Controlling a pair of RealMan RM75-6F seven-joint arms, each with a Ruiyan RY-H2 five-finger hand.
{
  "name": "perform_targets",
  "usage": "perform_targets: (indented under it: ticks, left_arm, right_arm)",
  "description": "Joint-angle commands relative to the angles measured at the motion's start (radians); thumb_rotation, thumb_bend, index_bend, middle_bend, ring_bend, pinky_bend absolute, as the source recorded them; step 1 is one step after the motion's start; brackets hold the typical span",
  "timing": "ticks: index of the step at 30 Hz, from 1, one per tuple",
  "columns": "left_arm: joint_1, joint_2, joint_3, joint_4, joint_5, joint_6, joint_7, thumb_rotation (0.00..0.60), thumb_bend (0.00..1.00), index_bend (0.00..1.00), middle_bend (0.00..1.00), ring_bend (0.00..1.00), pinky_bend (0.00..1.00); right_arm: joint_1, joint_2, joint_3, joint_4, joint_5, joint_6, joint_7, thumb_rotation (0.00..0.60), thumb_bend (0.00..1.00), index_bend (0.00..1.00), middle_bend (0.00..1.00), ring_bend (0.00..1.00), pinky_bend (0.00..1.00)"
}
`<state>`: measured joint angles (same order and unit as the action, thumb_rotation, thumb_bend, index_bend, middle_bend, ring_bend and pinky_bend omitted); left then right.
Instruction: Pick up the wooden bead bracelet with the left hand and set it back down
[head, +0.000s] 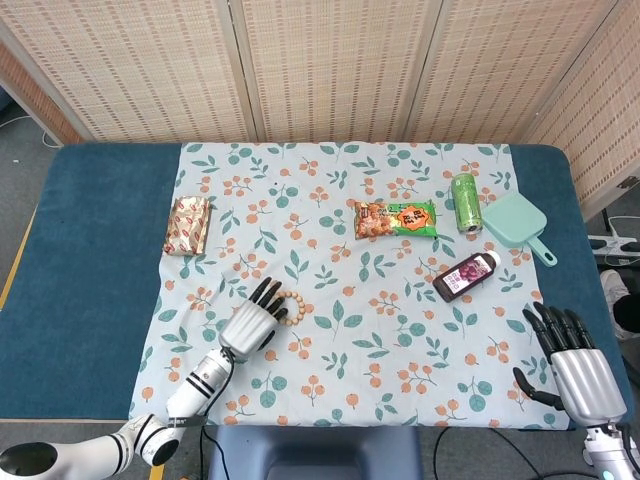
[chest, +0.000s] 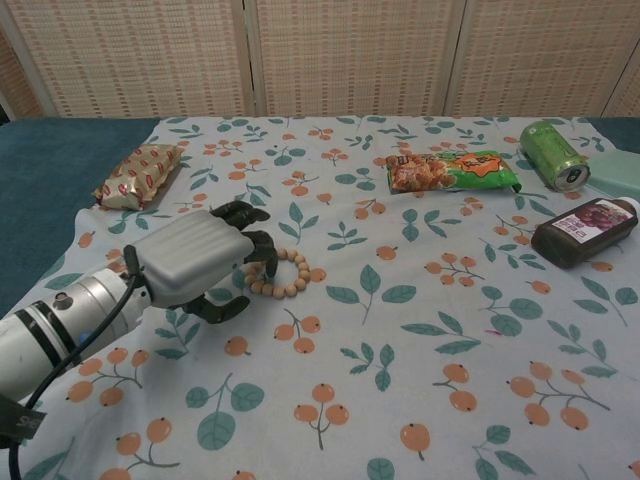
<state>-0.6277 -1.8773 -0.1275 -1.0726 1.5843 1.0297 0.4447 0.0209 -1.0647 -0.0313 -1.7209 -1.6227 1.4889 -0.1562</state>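
Observation:
The wooden bead bracelet (head: 293, 307) (chest: 288, 275) lies flat on the floral cloth, left of centre. My left hand (head: 252, 322) (chest: 198, 262) sits at the ring's left side, palm down. Its fingers (chest: 256, 247) curl over the nearest beads and hide them, while the thumb (chest: 220, 306) stays low and apart from the ring. Nothing is lifted. My right hand (head: 572, 365) hovers at the table's near right corner with its fingers spread and nothing in it; only the head view shows it.
A red-and-gold snack pack (head: 189, 224) (chest: 140, 174) lies at the left. At the back right are a green-and-orange snack bag (head: 396, 218), a green can (head: 465, 201), a mint scoop (head: 517, 222) and a dark bottle (head: 466, 276). Blue table (head: 90, 250) borders the cloth.

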Motion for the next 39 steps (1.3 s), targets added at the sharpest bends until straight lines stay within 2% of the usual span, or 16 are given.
perform_targets:
  ticks: [1,9,20,27,30,39]
  left_arm:
    - [-0.008,-0.020,0.003,0.030,-0.011,0.006,0.008,0.600,0.43,0.34,0.27,0.04,0.00]
    - [-0.019,-0.039,0.023,0.069,-0.010,0.033,0.022,0.600,0.43,0.37,0.37,0.08,0.00]
    - [-0.028,-0.063,0.045,0.090,-0.020,0.043,0.058,0.600,0.43,0.38,0.37,0.10,0.00]
    - [-0.036,-0.086,0.047,0.122,-0.029,0.047,0.087,0.600,0.43,0.48,0.46,0.15,0.00]
    - [-0.037,-0.093,0.049,0.132,-0.041,0.036,0.102,0.600,0.43,0.49,0.47,0.15,0.00]
    - [-0.041,-0.078,0.044,0.094,-0.079,0.009,0.159,0.600,0.43,0.49,0.47,0.17,0.00]
  right_arm:
    - [-0.001,0.002,0.000,-0.002,0.001,0.001,-0.001,0.388,0.32,0.00,0.00,0.00,0.00]
    - [-0.001,0.005,0.001,-0.005,0.008,-0.003,0.002,0.387,0.32,0.00,0.00,0.00,0.00]
    - [-0.002,0.010,0.000,-0.008,0.008,-0.003,0.011,0.387,0.32,0.00,0.00,0.00,0.00]
    - [-0.001,0.014,-0.002,-0.010,0.006,-0.007,0.017,0.387,0.32,0.00,0.00,0.00,0.00]
    - [-0.002,0.015,-0.001,-0.011,0.007,-0.005,0.018,0.387,0.32,0.00,0.00,0.00,0.00]
    - [-0.002,0.013,0.000,-0.012,0.010,-0.006,0.014,0.387,0.32,0.00,0.00,0.00,0.00]
